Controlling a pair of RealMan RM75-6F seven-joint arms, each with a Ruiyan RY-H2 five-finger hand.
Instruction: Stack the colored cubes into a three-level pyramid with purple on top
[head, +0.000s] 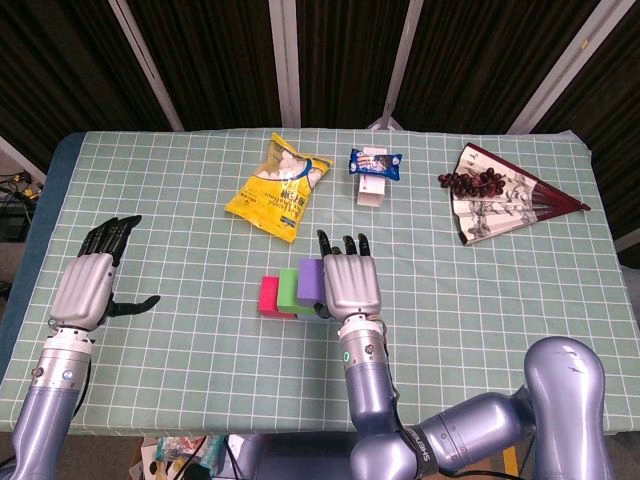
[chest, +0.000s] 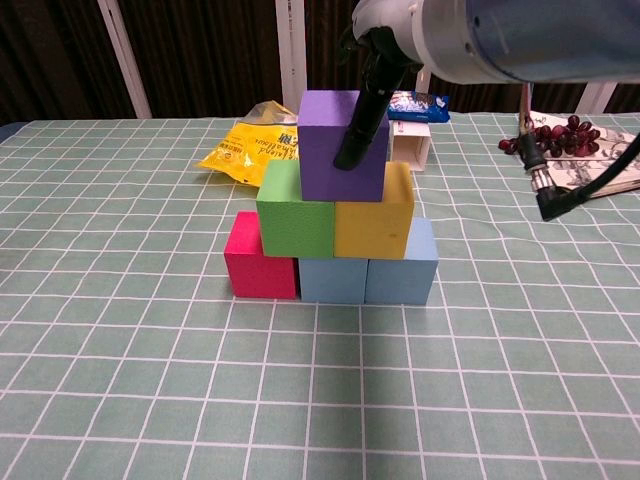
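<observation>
The worktop (chest: 120, 400) wears a matt green cloth ruled in white, lying smooth. The purple cube (chest: 330, 150) and the green cube (chest: 290, 215) below it look like matt foam with a faintly grainy face. At upper centre the yellow snack bag (head: 278, 190) is glossy, crinkled plastic film. The right hand (head: 350, 285) has a smooth silvery shell like brushed metal, with matt black fingers (chest: 360, 130). At upper right the fan (head: 500, 205) looks like printed paper.
</observation>
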